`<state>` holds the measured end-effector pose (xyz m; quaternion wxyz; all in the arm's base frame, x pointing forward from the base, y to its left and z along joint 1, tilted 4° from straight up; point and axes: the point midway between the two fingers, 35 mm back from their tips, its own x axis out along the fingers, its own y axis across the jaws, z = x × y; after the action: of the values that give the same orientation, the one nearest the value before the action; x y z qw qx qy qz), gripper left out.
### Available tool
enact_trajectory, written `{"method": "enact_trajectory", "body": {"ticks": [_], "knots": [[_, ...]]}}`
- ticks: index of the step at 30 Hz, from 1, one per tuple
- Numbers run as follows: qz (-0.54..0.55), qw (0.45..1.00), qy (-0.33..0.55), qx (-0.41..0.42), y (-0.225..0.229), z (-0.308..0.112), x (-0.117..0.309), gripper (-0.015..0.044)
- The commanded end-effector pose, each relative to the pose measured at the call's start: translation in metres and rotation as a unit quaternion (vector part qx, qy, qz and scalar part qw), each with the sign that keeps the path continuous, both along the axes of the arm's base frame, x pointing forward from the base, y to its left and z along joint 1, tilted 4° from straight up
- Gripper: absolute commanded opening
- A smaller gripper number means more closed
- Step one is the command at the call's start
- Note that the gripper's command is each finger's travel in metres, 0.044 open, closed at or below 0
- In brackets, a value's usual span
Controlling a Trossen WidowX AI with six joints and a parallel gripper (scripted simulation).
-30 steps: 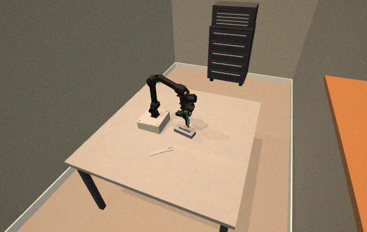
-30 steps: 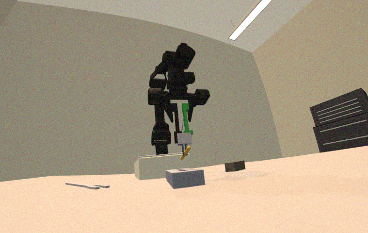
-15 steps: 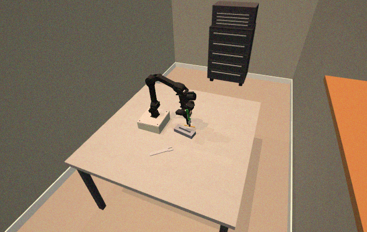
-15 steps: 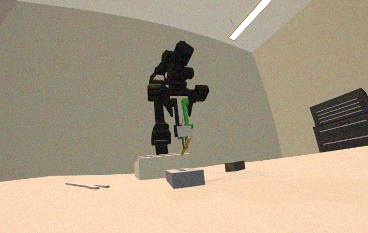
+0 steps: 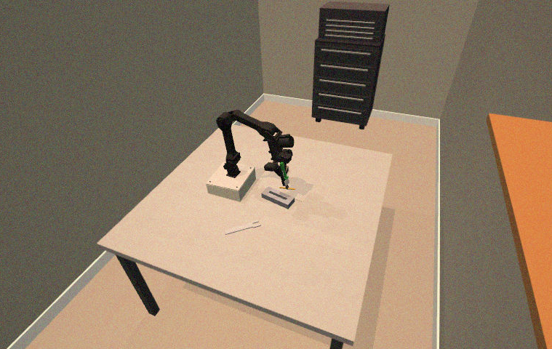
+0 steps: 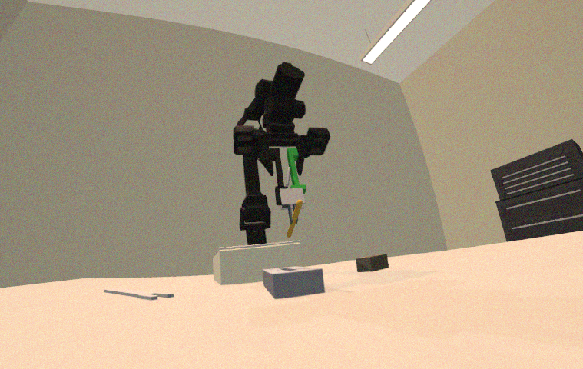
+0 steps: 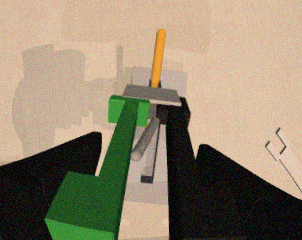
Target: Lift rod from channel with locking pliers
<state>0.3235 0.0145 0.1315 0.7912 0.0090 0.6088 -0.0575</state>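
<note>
Between the fingers of the hand [image 5: 279, 169] [image 6: 286, 167] [image 7: 150, 172], the locking pliers are clamped, a green handle [image 5: 284, 170] [image 6: 293, 167] [image 7: 118, 150] on one side and a black handle [image 6: 279, 167] [image 7: 179, 165] on the other. The pliers point downward, and a pale grey block [image 6: 292, 196] [image 7: 152, 94] joins the lower ends of the handles. Below that block, at the plier jaws, hangs the orange rod [image 5: 287, 187] [image 6: 295, 218] [image 7: 159, 57], out of its channel and raised above the desk [image 5: 313, 259] [image 6: 193, 329] [image 7: 251, 60]. It is tilted in the exterior view; whether the pliers are locked cannot be told.

Beneath and near the rod, a grey-blue block [image 5: 270, 199] [image 6: 299, 283] [image 7: 146, 192] sits on the desk with a narrow channel [image 5: 277, 195] [image 7: 147, 178] in its top. Behind it stands the arm's pale base box [image 5: 222, 190] [image 6: 242, 267]. A small dark box [image 6: 372, 263] rests to one side of the channel block. Well apart, a thin, forked grey tool [image 5: 241, 228] [image 6: 132, 293] [image 7: 286, 150] lies flat. Beyond the desk, a dark drawer cabinet [image 5: 343, 74] [image 6: 554, 207] stands by the wall.
</note>
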Motion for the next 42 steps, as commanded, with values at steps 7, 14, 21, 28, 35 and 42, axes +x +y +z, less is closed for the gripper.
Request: {"method": "enact_trajectory", "body": {"ticks": [7, 14, 21, 28, 35, 42], "knots": [[0.003, 0.999, -0.036, -0.003, -0.001, 0.017, 0.004, 0.0106], [0.003, 0.999, -0.053, -0.005, -0.001, 0.024, 0.006, 0.0106], [0.003, 0.998, -0.070, -0.007, -0.001, 0.031, 0.007, 0.0106], [0.003, 0.997, -0.073, -0.007, -0.001, 0.033, 0.008, 0.0106], [0.003, 0.997, -0.073, -0.007, -0.001, 0.033, 0.008, 0.0106], [0.003, 0.997, -0.073, -0.007, -0.001, 0.033, 0.008, 0.0106]]}}
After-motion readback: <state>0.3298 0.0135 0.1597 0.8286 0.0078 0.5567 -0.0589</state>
